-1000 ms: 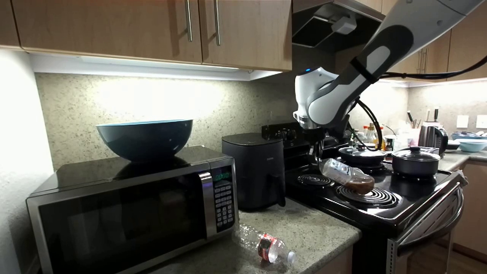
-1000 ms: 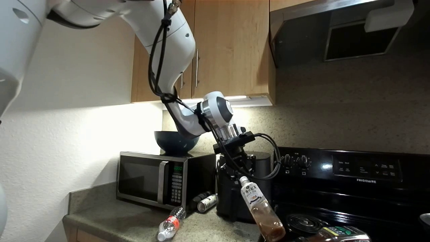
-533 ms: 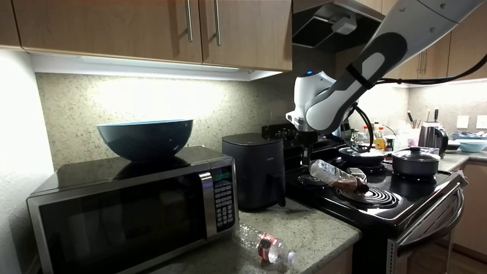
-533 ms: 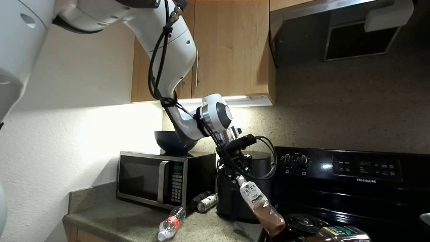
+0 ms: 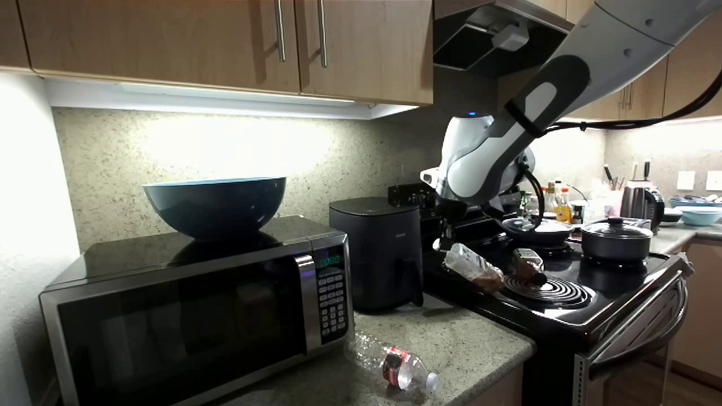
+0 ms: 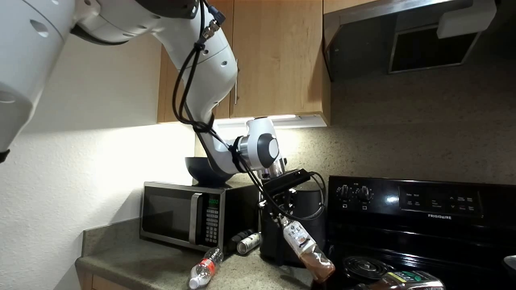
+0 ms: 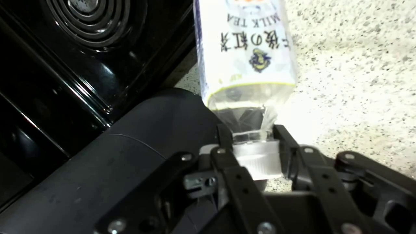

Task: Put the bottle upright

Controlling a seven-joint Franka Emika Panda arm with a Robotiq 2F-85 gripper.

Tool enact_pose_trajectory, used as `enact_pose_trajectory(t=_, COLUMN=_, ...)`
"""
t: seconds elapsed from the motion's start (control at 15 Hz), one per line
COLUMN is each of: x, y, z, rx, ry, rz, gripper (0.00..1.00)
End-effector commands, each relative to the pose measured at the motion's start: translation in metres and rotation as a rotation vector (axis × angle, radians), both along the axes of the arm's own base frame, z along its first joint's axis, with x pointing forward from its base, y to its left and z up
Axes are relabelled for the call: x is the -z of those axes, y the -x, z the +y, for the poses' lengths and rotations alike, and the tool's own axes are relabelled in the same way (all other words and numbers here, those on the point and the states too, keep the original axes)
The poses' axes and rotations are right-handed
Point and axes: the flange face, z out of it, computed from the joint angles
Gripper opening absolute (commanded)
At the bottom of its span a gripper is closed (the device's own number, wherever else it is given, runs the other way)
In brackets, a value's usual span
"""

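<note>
The bottle (image 7: pixel 247 52), clear with a white milk tea label and a pale cap, hangs tilted in my gripper (image 7: pixel 253 138). My gripper is shut on it at the cap and neck, one finger on either side. Both exterior views show the bottle (image 5: pixel 472 268) (image 6: pixel 302 243) slanting, cap end higher, brown liquid in its lower end. In an exterior view it appears before the stove's near-left corner, next to the air fryer; the wrist view has speckled counter (image 7: pixel 351 74) behind it. Whether its base touches anything I cannot tell.
Close by my gripper stands the dark air fryer (image 5: pixel 375 254). A red-banded clear bottle (image 5: pixel 395 363) lies on the counter by the microwave (image 5: pixel 192 316). Another brown bottle (image 5: pixel 528 265) lies on the stove near a coil burner (image 5: pixel 547 290). A lidded pot (image 5: pixel 616 242) sits farther back.
My gripper has carried the bottle off the burner area toward the air fryer and counter, moving slightly lower. The bottle lying on the stove has come out from behind it. The grip is unchanged.
</note>
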Motion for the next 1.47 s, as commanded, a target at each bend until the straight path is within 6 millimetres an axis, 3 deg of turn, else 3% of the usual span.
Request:
enact_pose_trajectory(t=0.0, x=-0.004, y=0.006, z=0.008, rx=-0.091, ry=-0.045, rz=-0.062, gripper=0.12)
enact_pose_trajectory(t=0.27, x=-0.011, y=0.011, z=0.037, rx=-0.238, ry=-0.085, rz=-0.162, gripper=0.12)
enact_pose_trajectory(t=0.4, x=-0.006, y=-0.001, z=0.060, rx=-0.289, ry=-0.178, rz=-0.176, gripper=0.12)
enact_pose_trajectory(t=0.6, x=-0.004, y=-0.016, z=0.068, rx=-0.326, ry=-0.360, rz=-0.195, gripper=0.12)
enact_pose_trajectory(t=0.73, x=0.000, y=-0.018, z=0.055, rx=-0.342, ry=-0.484, rz=-0.210, gripper=0.12)
enact_pose_trajectory(t=0.87, x=0.013, y=-0.013, z=0.030, rx=-0.357, ry=-0.602, rz=-0.211, gripper=0.12)
enact_pose_trajectory(t=1.0, x=0.030, y=0.008, z=-0.006, rx=-0.184, ry=-0.585, rz=-0.119, gripper=0.12)
enact_pose_trajectory(t=1.07, x=0.023, y=-0.004, z=0.012, rx=-0.262, ry=-0.587, rz=-0.151, gripper=0.12)
enact_pose_trajectory(t=1.13, x=0.030, y=-0.002, z=-0.004, rx=-0.238, ry=-0.586, rz=-0.139, gripper=0.37)
enact_pose_trajectory(t=1.2, x=0.026, y=-0.005, z=-0.006, rx=-0.234, ry=-0.589, rz=-0.146, gripper=0.37)
enact_pose_trajectory(t=1.27, x=0.026, y=-0.007, z=-0.002, rx=-0.241, ry=-0.587, rz=-0.146, gripper=0.12)
enact_pose_trajectory(t=1.4, x=0.038, y=-0.015, z=-0.005, rx=-0.252, ry=-0.658, rz=-0.149, gripper=0.12)
